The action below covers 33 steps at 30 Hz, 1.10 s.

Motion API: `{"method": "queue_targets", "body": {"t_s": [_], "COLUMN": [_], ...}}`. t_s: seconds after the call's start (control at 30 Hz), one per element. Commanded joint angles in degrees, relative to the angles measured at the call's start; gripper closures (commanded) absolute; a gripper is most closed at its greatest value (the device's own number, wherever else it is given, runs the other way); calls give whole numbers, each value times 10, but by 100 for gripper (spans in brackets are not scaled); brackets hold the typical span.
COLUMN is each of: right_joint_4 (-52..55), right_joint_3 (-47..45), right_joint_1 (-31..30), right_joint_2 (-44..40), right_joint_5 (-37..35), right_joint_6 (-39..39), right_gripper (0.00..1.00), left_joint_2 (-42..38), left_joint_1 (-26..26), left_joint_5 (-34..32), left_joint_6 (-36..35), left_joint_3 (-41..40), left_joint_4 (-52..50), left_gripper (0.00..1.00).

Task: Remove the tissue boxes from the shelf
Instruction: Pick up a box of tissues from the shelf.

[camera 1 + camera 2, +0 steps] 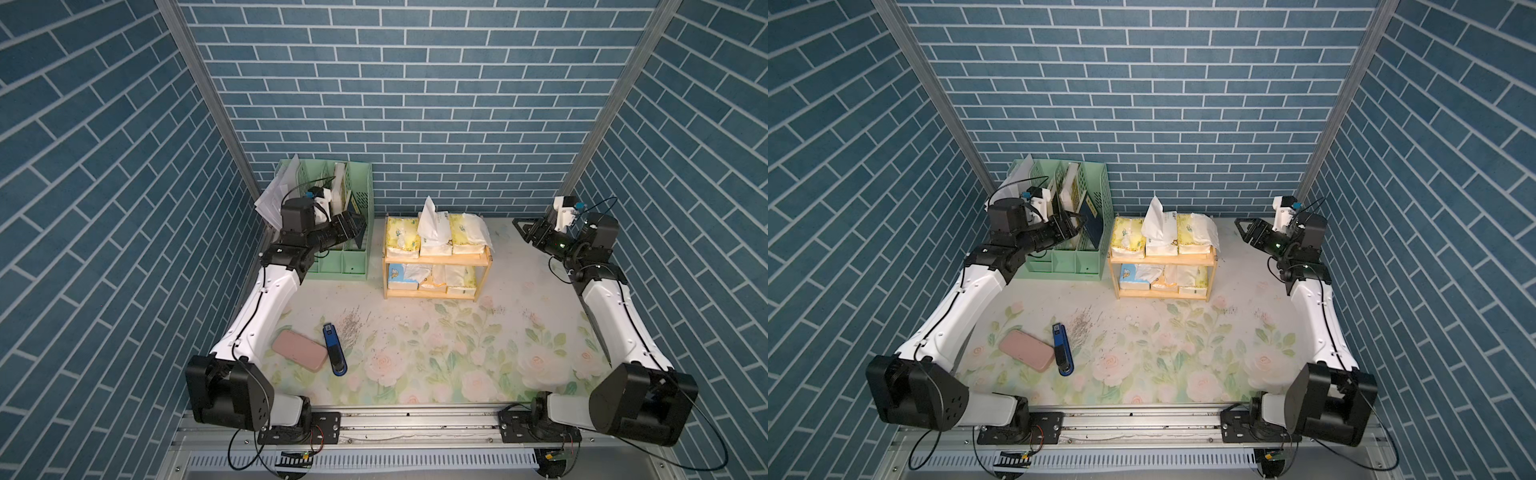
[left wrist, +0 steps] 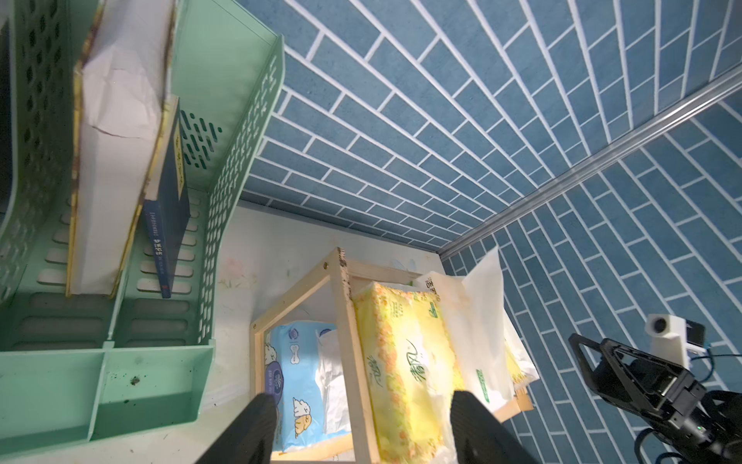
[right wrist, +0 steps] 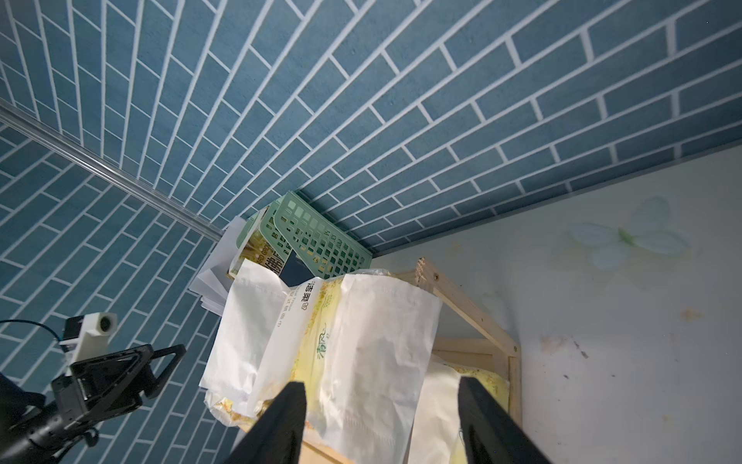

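The wooden shelf [image 1: 436, 260] stands at the back of the table, and both tiers hold tissue boxes. On top lie a yellow pack [image 1: 402, 241], a white pack [image 1: 434, 237] with tissue sticking up, and another yellow pack [image 1: 469, 235]. Below sit a light blue pack [image 1: 402, 277], a peach pack [image 1: 432, 280] and a yellow pack [image 1: 463, 282]. My left gripper [image 2: 361, 397] hovers left of the shelf, open and empty, facing the yellow pack [image 2: 401, 361]. My right gripper [image 3: 381, 383] hovers to the shelf's right, open and empty, facing the right yellow pack [image 3: 321, 333].
A mint-green file organizer [image 1: 332, 257] with papers and a book stands just left of the shelf, behind my left gripper [image 1: 359, 230]. A pink flat case [image 1: 300, 350] and a blue stapler [image 1: 334, 349] lie front left. Blue brick walls close in the back and sides.
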<state>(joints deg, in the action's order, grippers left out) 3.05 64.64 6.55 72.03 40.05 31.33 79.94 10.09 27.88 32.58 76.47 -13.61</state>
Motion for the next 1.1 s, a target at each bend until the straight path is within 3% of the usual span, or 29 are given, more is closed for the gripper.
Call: {"method": "queue_targets", "body": {"t_s": [0.0, 0.43, 0.7, 1.07], "right_joint_4": [10, -3, 0, 0], "right_joint_3": [-41, -152, -154, -157], "right_joint_1": [1, 1, 1, 1], "right_joint_2": [-58, -204, -206, -201], "right_joint_5": [-74, -178, -187, -192], "right_joint_6": [-52, -85, -89, -97], "right_gripper": [36, 27, 27, 27], "left_joint_2": [2, 112, 133, 156], "left_joint_1": [28, 90, 96, 107], "left_joint_5": [-36, -55, -42, -39], "left_joint_6": [-14, -10, -8, -7], "left_joint_3": [7, 73, 75, 82], "left_joint_4": [-29, -10, 1, 2], "left_gripper": [28, 43, 59, 72]}}
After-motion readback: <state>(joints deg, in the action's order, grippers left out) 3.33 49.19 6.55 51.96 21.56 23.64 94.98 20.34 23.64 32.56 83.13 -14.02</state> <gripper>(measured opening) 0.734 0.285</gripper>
